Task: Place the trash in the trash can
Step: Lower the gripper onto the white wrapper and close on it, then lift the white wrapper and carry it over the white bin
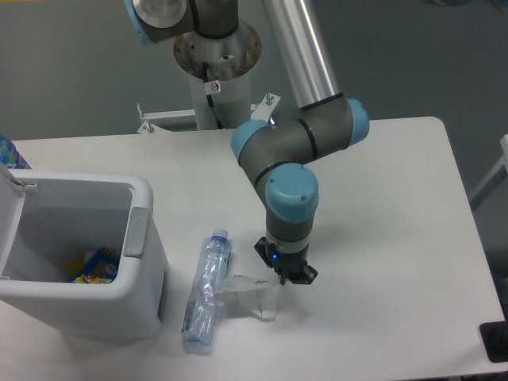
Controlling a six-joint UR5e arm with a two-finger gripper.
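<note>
A crushed clear plastic bottle [205, 292] with a pale blue cap lies on the white table, cap pointing toward me, just right of the trash can. A crumpled piece of clear plastic hangs from my gripper beside the bottle's lower half, touching or nearly touching it. The trash can [141, 238] is a large white bin with a grey side panel at the front left. My gripper [286, 268] points straight down just above and right of the plastic. Its dark fingers are closed, and it holds the plastic by its edge.
The bin holds blue and yellow wrappers [95, 266]. A blue object [11, 155] sits at the far left edge behind the bin. The robot base [216, 71] stands at the table's back. A black object [496, 341] is at the front right corner.
</note>
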